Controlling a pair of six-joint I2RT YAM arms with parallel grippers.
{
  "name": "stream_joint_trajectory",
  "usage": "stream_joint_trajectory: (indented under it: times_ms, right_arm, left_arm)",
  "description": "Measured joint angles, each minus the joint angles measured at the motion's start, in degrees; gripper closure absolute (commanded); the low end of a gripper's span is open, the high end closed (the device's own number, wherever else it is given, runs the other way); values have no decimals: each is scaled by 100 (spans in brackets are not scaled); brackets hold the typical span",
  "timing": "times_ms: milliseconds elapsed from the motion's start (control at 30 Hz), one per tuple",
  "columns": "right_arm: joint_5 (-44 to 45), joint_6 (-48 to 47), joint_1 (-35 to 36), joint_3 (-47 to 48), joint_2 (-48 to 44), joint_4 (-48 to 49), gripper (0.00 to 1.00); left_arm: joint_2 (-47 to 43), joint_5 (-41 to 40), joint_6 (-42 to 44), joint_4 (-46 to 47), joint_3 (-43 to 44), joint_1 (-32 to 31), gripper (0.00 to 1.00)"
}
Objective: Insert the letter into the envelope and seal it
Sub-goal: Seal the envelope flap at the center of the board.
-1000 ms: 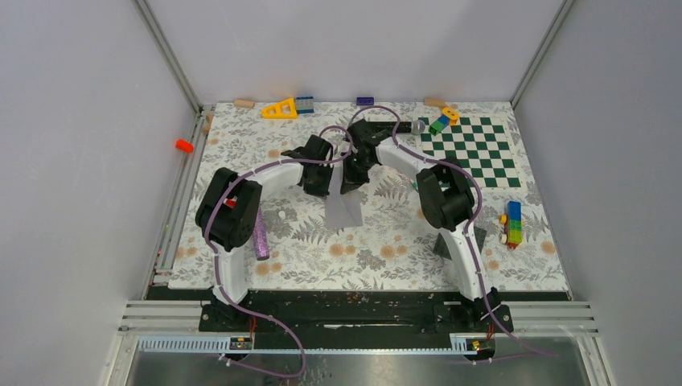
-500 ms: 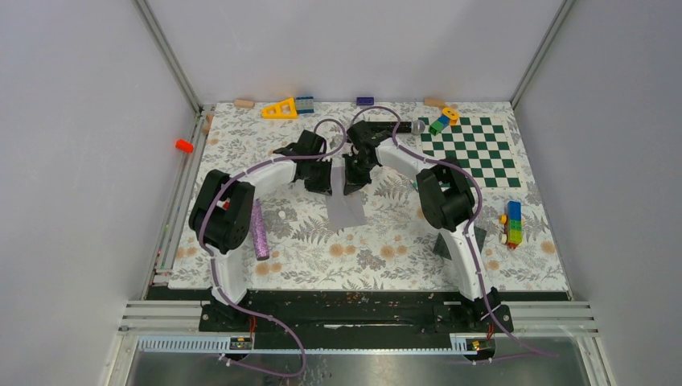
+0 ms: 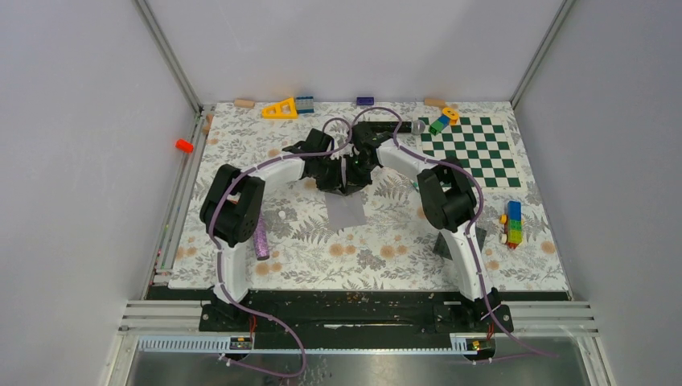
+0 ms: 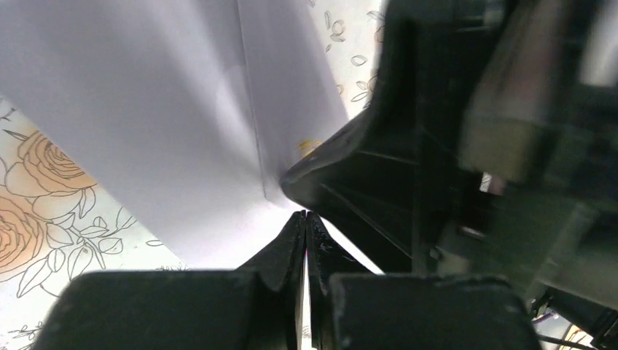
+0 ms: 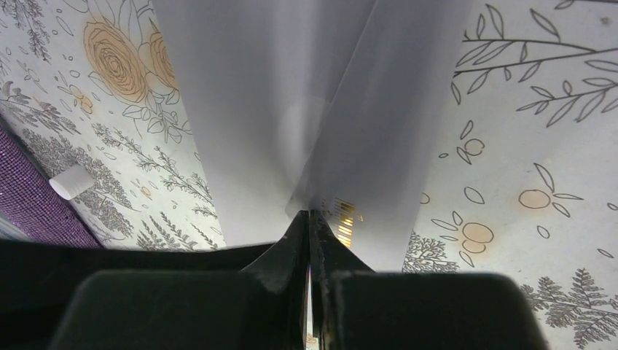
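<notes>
The light grey envelope lies on the floral mat, its far end hidden under both grippers. In the right wrist view the envelope tents up into my right gripper, which is shut on its flap edge. A small gold-marked patch shows beside those fingertips; I cannot tell if it is the letter, which is otherwise hidden. My left gripper is shut, its tips resting on the envelope right against the right gripper's black finger. From above, the left gripper and right gripper meet.
A purple glitter cylinder and a small white peg lie left of the envelope. The checkerboard sits back right, stacked coloured bricks to the right. Loose blocks line the back edge. A dark plate lies behind the right arm.
The left gripper has swung right until it meets the right gripper. The raised upper part of the envelope is now covered by the two grippers. The right gripper has barely moved.
</notes>
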Motion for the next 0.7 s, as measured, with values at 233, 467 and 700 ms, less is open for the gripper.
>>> stream_joint_trajectory:
  times_ms: [233, 467, 700]
  right_arm:
    - [0, 61, -7, -111, -66, 20, 100]
    - [-2, 87, -7, -155, -92, 35, 100]
    - [-79, 118, -7, -317, -170, 114, 100]
  left_arm:
    - [387, 4, -114, -136, 122, -11, 100]
    - [507, -168, -129, -223, 348, -9, 100]
    - [610, -195, -197, -345, 518, -4, 100]
